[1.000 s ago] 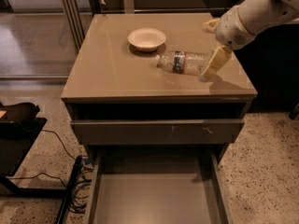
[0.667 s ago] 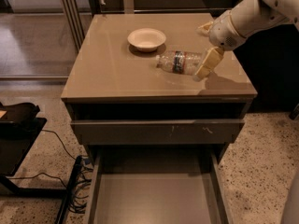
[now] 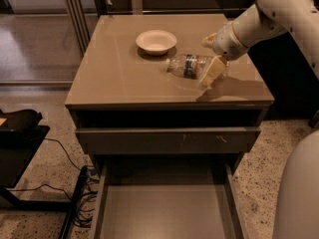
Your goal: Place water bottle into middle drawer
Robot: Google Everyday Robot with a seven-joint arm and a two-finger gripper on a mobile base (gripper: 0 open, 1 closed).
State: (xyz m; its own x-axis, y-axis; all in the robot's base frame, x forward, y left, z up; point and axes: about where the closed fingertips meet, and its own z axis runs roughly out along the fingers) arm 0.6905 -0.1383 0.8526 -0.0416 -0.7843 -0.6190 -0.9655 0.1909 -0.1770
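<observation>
Evidently the grasp step was in hand: gripper (image 3: 210,55) was positioned over the cabinet top (image 3: 114,68), fingers spread astride the bottle (image 3: 187,65), laid on its side near the bowl (image 3: 156,40). Next, closing, lifting and lowering into the opened drawer (image 3: 164,213) would likely be needed.

No words can be read, also not on the dark label of the water bottle (image 3: 191,65). The gripper (image 3: 211,57) is at this bottle's bottom end.
</observation>
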